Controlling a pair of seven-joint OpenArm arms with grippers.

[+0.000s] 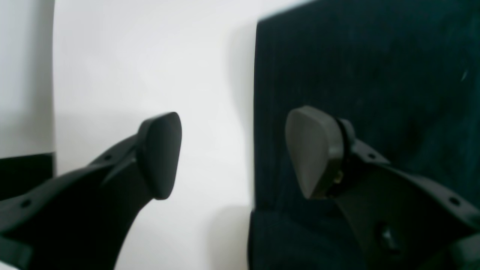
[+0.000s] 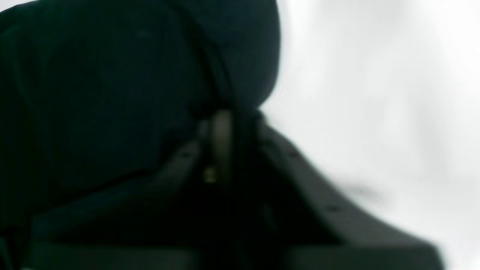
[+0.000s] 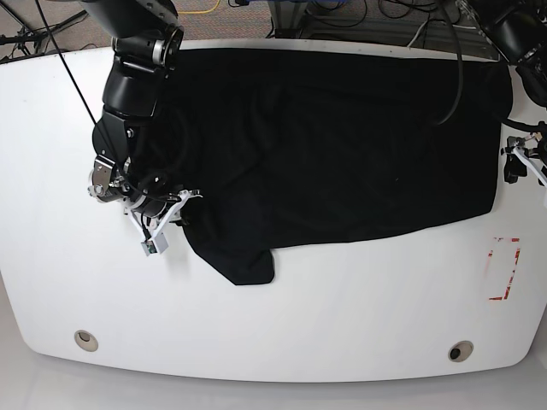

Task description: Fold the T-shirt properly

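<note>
- While the right gripper (image 2: 221,123) pinches the T-shirt (image 3: 342,145) edge, it should lift slowly, keeping cloth taut.
- Left gripper (image 1: 232,153) stands spread, straddling the opposite edge; it should pinch before both carry.

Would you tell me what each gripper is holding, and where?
The right gripper is shut on the T-shirt at a bunched edge fold; the left gripper is open, holding nothing.

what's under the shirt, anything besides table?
Only the white table shows around the T-shirt. The cloth covers the tabletop's middle, so anything beneath is hidden. The right gripper is shut on its edge; the left gripper is open at the opposite edge.
</note>
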